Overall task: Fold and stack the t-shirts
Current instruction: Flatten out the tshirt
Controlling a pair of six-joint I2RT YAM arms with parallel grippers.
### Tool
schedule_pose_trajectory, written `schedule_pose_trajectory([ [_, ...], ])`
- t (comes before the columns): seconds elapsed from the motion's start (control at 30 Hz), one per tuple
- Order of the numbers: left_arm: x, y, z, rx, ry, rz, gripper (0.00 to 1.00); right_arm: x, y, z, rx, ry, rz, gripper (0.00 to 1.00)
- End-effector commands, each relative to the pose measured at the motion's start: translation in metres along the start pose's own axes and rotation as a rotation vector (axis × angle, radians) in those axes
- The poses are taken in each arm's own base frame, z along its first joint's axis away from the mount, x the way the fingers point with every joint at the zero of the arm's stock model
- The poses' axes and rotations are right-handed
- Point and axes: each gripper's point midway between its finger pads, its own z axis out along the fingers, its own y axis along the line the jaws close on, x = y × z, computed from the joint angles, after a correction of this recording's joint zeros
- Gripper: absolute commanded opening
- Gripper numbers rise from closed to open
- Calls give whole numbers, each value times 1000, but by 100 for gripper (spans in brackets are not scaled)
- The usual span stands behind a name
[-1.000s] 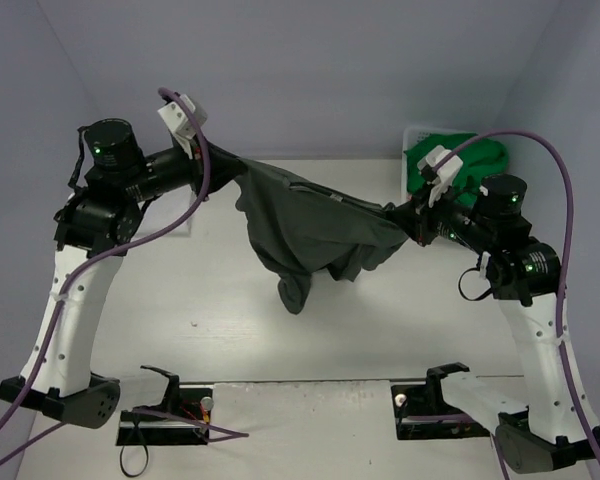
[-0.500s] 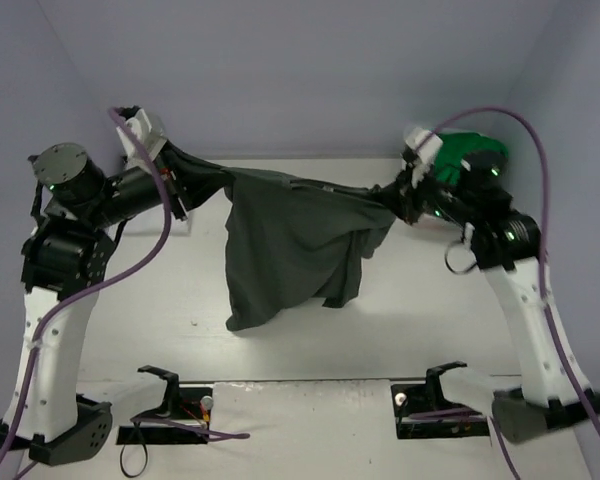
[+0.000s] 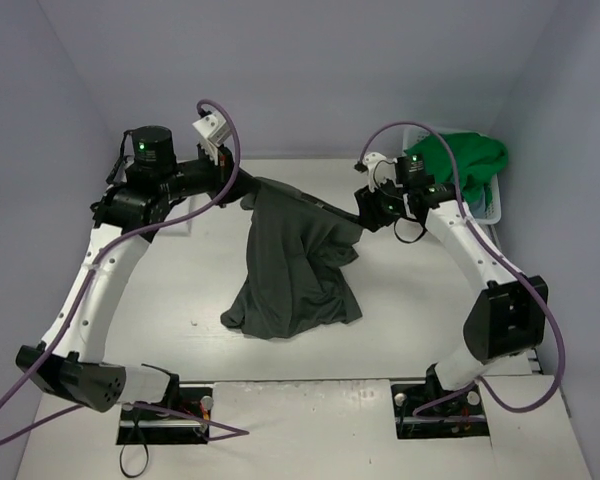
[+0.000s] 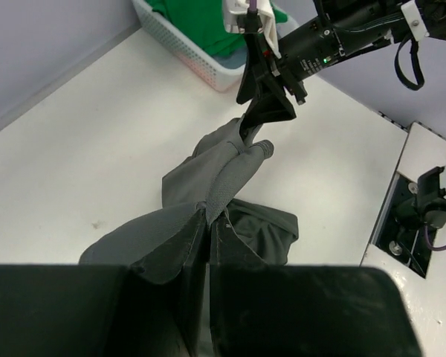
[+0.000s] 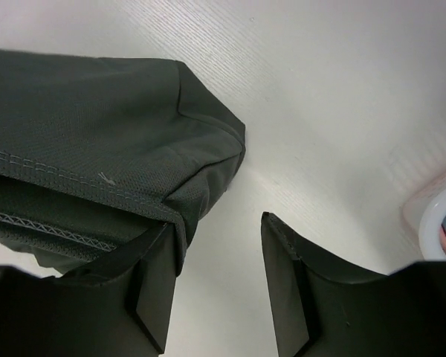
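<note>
The dark grey t-shirt [image 3: 292, 270] hangs from my left gripper [image 3: 242, 186], which is shut on a bunched edge of it [image 4: 208, 217]. Its lower part is heaped on the table. Its other top corner [image 5: 97, 141] lies against the inside of one finger [image 5: 152, 282] of my right gripper [image 5: 217, 227]. That gripper's jaws stand open, and that corner and bare table show between them. In the top view the right gripper [image 3: 366, 212] is at the shirt's right end. A bright green t-shirt [image 3: 462, 160] lies in the white basket [image 3: 493, 208].
The white laundry basket [image 4: 184, 53] stands at the table's back right corner, close behind the right arm. White table [image 3: 170, 290] surrounds the shirt heap. Two black arm mounts [image 3: 165, 400] sit at the near edge.
The right gripper has opened and let go of the shirt's corner. Both arms swung inward, and the shirt sagged until its lower part heaped on the table.
</note>
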Motion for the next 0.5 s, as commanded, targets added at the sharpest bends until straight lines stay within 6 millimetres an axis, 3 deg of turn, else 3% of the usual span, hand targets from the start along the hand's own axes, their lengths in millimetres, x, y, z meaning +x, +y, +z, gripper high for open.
schedule_pose_trajectory([
  [0.0,-61,-41,-30,49,-181,171,0,-16,9,-25,10,-74,-121,43],
  [0.1,-62,-43,-31,57,-184,164,0,-9,23,-22,-40,-70,-148,41],
  [0.2,-64,-47,-36,53,-192,172,0,-12,32,-23,-51,-82,-163,18],
  [0.23,-66,-48,-38,51,-197,181,0,-14,35,-24,-51,-86,-165,0],
  [0.37,-75,-55,-49,34,-219,210,0,-28,38,-40,-14,-135,-196,0],
  [0.47,-84,-58,-59,8,-239,251,0,-55,25,-65,103,-227,-212,0],
])
